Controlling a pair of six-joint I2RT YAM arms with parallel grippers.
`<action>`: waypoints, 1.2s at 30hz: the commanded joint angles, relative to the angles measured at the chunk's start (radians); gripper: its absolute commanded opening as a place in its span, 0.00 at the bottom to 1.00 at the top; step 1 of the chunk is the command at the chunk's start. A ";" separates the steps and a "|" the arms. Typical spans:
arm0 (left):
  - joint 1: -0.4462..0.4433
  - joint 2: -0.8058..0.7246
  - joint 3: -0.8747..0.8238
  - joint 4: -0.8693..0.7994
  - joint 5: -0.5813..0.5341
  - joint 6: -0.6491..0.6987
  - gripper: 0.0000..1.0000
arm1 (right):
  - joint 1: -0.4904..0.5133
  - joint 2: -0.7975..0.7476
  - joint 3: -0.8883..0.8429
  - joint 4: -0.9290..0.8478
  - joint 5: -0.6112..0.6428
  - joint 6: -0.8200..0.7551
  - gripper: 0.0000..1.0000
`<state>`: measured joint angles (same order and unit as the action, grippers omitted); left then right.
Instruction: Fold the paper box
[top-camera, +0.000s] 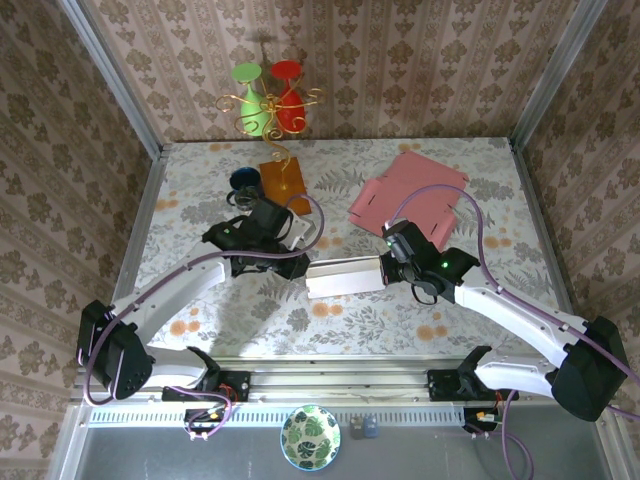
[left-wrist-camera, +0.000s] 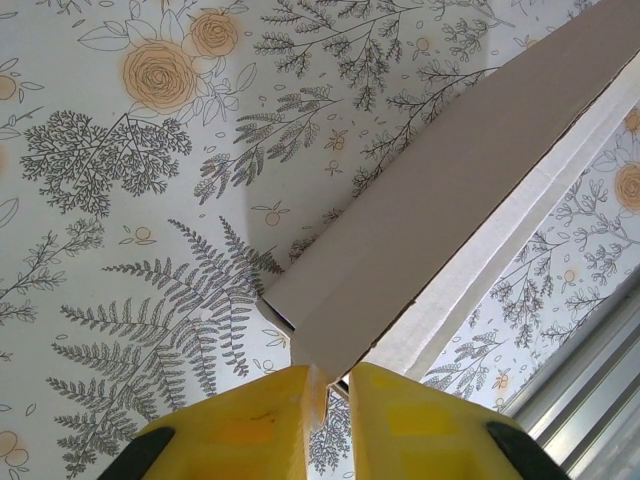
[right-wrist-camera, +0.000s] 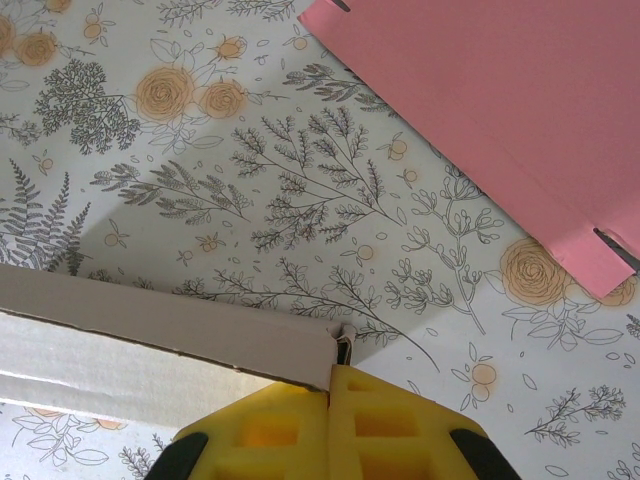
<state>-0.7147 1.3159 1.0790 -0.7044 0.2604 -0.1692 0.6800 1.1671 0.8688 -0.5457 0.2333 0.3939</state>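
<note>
So the white box is slung between the two arms, about mid-table and a bit toward the near edge, long side running left to right. It looks half-formed to me, with panels up but nothing really locked.

Biggest worry: both grips are on thin cardboard right at the ends. If the arms pull apart even a little, a flap could tear or slip out. If they push together, the long panel probably buckles in the middle instead of folding on its crease. Any twist between the wrists would likely skew the whole thing too.

The left gripper comes in low from the left, arm stretched forward across the table. Its yellow fingers are nearly together, with the box's corner edge pinched in the narrow slot between them. The right gripper reaches in from the right with the elbow bent. Its jaws are fully closed on the end flap of the box, with a sliver of card sticking up between them.

The pink sheet lies flat toward the far right corner, well clear of the left gripper.
</note>
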 joint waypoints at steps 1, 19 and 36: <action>-0.010 0.009 0.025 -0.014 -0.014 -0.002 0.15 | 0.009 0.020 0.007 -0.054 0.007 0.011 0.00; -0.029 0.049 0.078 -0.087 0.027 -0.317 0.00 | 0.037 0.039 0.029 -0.078 0.094 0.123 0.00; -0.046 0.074 0.110 -0.146 0.033 -0.496 0.00 | 0.066 0.052 0.032 -0.085 0.125 0.169 0.00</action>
<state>-0.7578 1.3674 1.1530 -0.7860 0.2634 -0.6128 0.7296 1.1976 0.8913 -0.5827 0.3565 0.5335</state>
